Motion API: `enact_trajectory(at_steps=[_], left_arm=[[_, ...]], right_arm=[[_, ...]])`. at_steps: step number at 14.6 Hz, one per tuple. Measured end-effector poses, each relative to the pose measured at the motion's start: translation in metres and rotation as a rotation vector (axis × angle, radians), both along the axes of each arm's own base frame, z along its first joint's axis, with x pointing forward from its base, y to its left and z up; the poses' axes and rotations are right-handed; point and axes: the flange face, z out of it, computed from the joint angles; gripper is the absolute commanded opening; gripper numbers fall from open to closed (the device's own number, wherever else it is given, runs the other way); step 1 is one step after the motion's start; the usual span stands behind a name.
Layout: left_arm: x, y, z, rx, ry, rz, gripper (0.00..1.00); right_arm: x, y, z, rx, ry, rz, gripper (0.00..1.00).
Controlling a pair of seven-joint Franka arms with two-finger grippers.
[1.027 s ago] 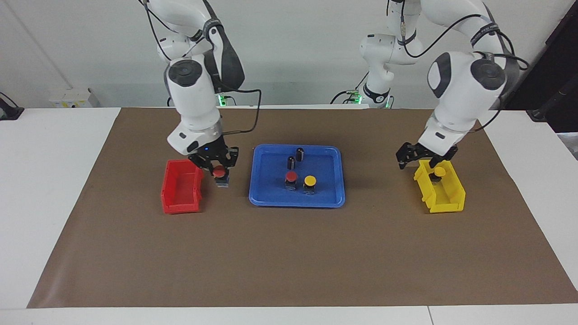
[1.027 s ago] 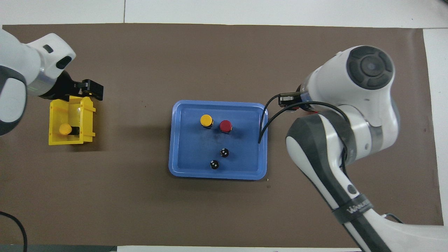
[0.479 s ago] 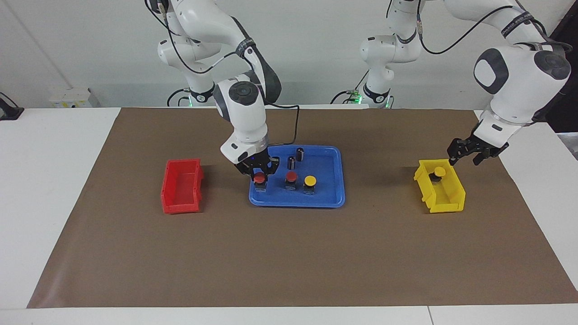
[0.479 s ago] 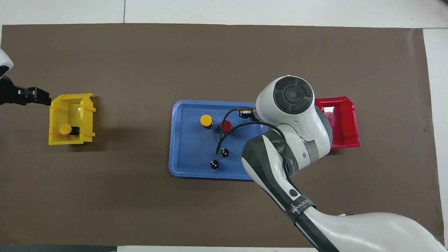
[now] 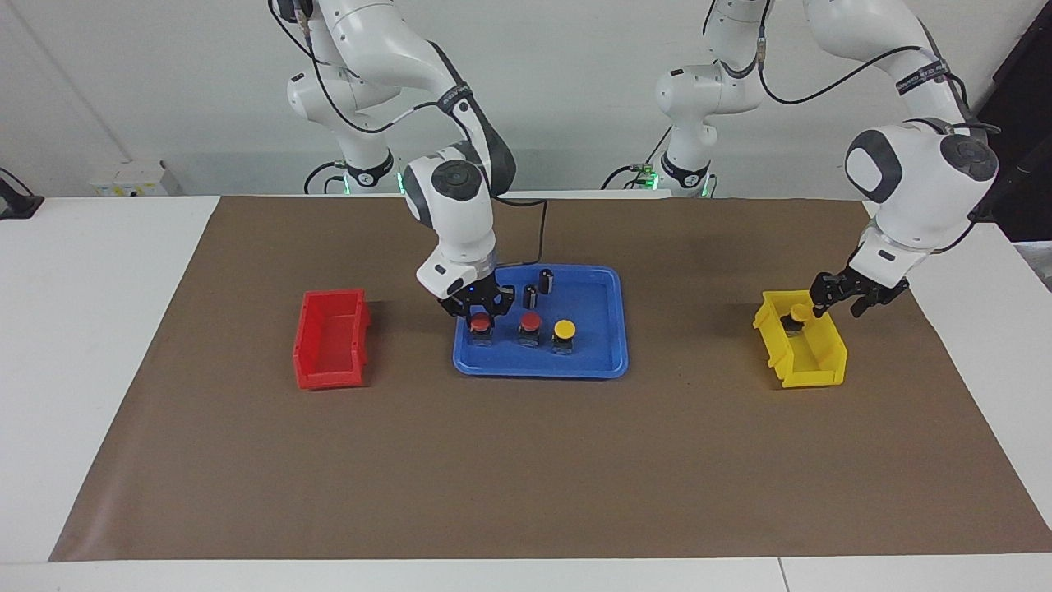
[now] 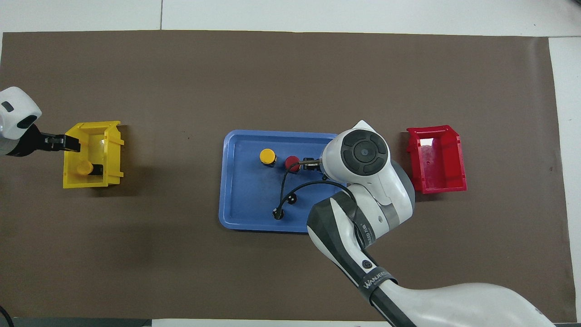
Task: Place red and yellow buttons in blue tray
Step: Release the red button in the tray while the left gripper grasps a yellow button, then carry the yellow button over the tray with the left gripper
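The blue tray (image 5: 610, 363) (image 6: 225, 190) sits mid-table. In it stand a red button (image 5: 531, 322) (image 6: 292, 162) and a yellow button (image 5: 564, 329) (image 6: 268, 156). My right gripper (image 5: 479, 317) is shut on a second red button (image 5: 479, 322), low in the tray at the end toward the right arm. The overhead view hides that button under the arm. A second yellow button (image 5: 799, 312) (image 6: 83, 168) stands in the yellow bin (image 5: 809, 358) (image 6: 93, 181). My left gripper (image 5: 840, 301) (image 6: 61, 143) is open and empty, over that bin's outer rim.
Two dark capless cylinders (image 5: 546, 279) (image 5: 530, 296) (image 6: 291, 198) (image 6: 278, 213) stand in the tray, nearer to the robots than the buttons. A small red bin (image 5: 329, 337) (image 6: 435, 159) sits toward the right arm's end. Brown paper covers the table.
My right gripper carried the red button from beside the red bin into the tray and lowered it. My left gripper swung outward off the yellow bin, then came back to its rim.
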Motion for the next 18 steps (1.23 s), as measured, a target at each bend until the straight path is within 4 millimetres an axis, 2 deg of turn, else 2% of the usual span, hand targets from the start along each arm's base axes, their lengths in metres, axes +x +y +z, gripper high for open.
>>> enact_trajectory(at_steps=[1, 2, 4, 5, 6, 9, 10, 12, 13, 14, 17, 18], left_arm=[[-0.003, -0.006, -0.01, 0.0, -0.004, -0.011, 0.71], [-0.006, -0.012, -0.019, 0.0, -0.003, -0.02, 0.7], [-0.013, -0.018, -0.033, -0.001, 0.01, -0.028, 0.7], [-0.015, -0.017, -0.036, -0.002, 0.012, -0.027, 0.7], [-0.016, -0.016, -0.039, -0.002, 0.016, -0.025, 0.7], [-0.02, -0.011, -0.045, -0.002, 0.015, -0.016, 0.7], [-0.022, -0.008, -0.047, -0.002, 0.014, -0.011, 0.7], [-0.026, -0.007, -0.053, -0.003, 0.018, -0.009, 0.69], [-0.028, -0.007, -0.056, -0.003, 0.021, -0.009, 0.56], [-0.029, -0.007, -0.058, -0.003, 0.022, -0.009, 0.01], [-0.032, -0.007, -0.061, -0.004, 0.023, -0.009, 0.01], [-0.032, -0.007, -0.061, -0.004, 0.02, -0.008, 0.01]], right_arm=[[-0.002, 0.002, -0.001, 0.0, 0.001, -0.001, 0.84], [-0.003, 0.003, -0.002, 0.0, 0.002, -0.004, 1.0], [0.0, -0.004, 0.001, -0.01, 0.016, -0.016, 1.0], [0.006, -0.012, 0.008, -0.022, 0.033, -0.032, 1.0], [0.018, -0.027, 0.023, -0.035, 0.055, -0.062, 1.0], [0.051, -0.094, 0.101, -0.055, 0.1, -0.171, 1.0], [0.055, -0.123, 0.129, -0.055, 0.103, -0.191, 1.0], [0.049, -0.18, 0.176, -0.052, 0.107, -0.193, 1.0], [0.043, -0.207, 0.196, -0.051, 0.107, -0.173, 1.0], [0.036, -0.231, 0.214, -0.049, 0.107, -0.147, 1.0], [0.023, -0.29, 0.268, -0.045, 0.103, -0.113, 1.0], [0.022, -0.309, 0.281, -0.043, 0.093, -0.094, 1.0]])
